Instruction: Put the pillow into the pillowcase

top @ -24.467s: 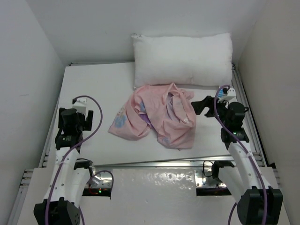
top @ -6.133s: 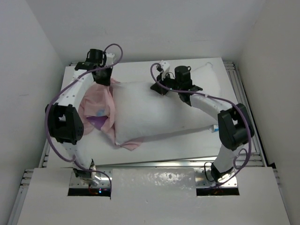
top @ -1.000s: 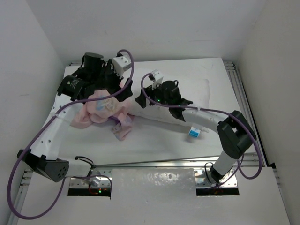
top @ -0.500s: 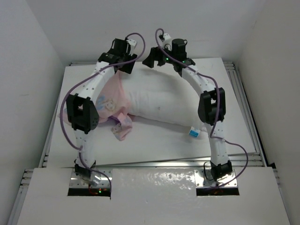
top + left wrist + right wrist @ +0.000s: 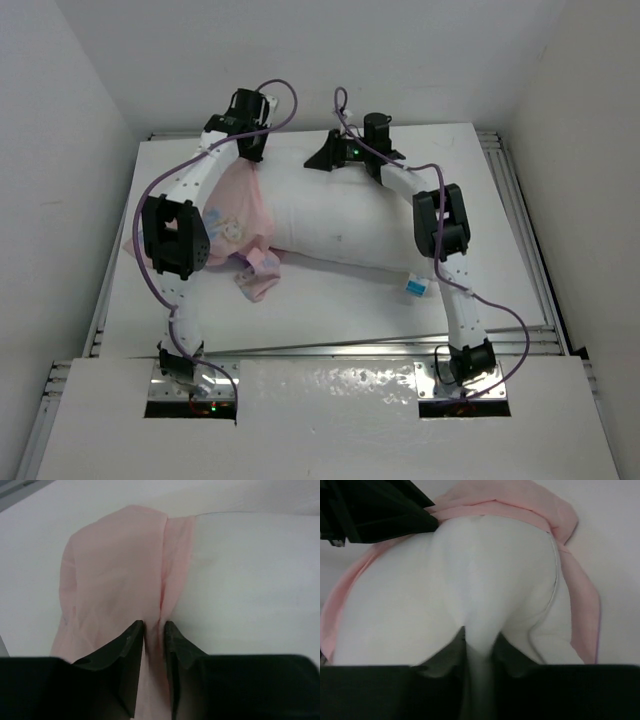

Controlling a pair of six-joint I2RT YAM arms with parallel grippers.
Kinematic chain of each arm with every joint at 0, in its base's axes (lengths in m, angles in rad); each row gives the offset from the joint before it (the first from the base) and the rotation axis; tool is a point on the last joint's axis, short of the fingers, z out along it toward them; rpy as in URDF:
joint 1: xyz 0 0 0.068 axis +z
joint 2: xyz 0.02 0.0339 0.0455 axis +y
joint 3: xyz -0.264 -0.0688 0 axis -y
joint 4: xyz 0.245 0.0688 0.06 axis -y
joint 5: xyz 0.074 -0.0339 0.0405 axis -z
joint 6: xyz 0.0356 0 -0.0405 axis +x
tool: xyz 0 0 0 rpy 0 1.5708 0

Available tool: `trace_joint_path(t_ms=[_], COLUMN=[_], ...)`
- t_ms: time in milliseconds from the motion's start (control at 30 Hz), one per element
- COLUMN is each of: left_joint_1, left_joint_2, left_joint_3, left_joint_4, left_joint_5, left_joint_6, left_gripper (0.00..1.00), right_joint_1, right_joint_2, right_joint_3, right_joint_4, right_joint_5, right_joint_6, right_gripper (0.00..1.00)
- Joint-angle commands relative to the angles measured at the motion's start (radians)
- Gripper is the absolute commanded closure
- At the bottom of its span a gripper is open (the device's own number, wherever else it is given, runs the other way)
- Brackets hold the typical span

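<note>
Shows a white table (image 5: pixel 330 310) edged with metal rails (image 5: pixel 525 240) and shut in by bare white walls (image 5: pixel 60 150) at left, right and back. Finds the pillow (image 5: pixel 350 215) lying lengthwise across the middle of it, blue-and-white tag (image 5: pixel 416 286) at the near right corner, left end lapped by the pale pink pillowcase (image 5: pixel 235 215). Reaches over to the pillow's far edge with both arms. Pinches a fold of the pink cloth in the left gripper (image 5: pixel 154 630), fingers almost together with fabric between them, just beside the white cushion. Nips a ridge of the pillow's own white cover in the right gripper (image 5: pixel 479 645), fingers closed on it. Differs from a second ago: then hovered both grippers nearer the front, above the bunched cloth and the pillow's left part; now sets them at the back edge. Differs more from the start: leaned the pillow against the rear wall then, pillowcase crumpled in front of it.
</note>
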Motion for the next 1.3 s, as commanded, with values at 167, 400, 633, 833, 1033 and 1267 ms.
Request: trace_joint_path(t_ms=[167,400,633,833,1033,1267], left_joint_1=[0.004,-0.104,-0.154,-0.207,-0.305,-0.321], left_joint_2=[-0.123,-0.276,-0.344,-0.393,-0.381,-0.389], left_joint_3=[-0.062,-0.1,-0.129,-0.178,-0.181,-0.237], left_joint_4=[-0.083,0.021,-0.009,-0.035,-0.091,-0.118], left_joint_5=[0.067,0.285,0.419,0.578,0.695,0.845], left_joint_6=[0.031,0.154,0.163,0.204,0.263,0.309], left_gripper=[1.0,1.0,1.0,1.0,1.0,1.0], right_joint_1=[0.044,0.206,0.266,0.274,0.278,0.239], right_joint_2=[-0.22,-0.551,-0.839,-0.87,-0.833,-0.768], right_joint_3=[-0.25,-0.56,-0.948,-1.074,-1.074,-1.018], right_joint_4=[-0.067,-0.16,0.316,0.673,0.884,0.808], right_joint_5=[-0.03,0.378,0.562,0.72,0.933,1.162], right_joint_6=[-0.183,-0.535,-0.325,-0.148,-0.022,0.141], right_gripper=[1.0,1.0,1.0,1.0,1.0,1.0])
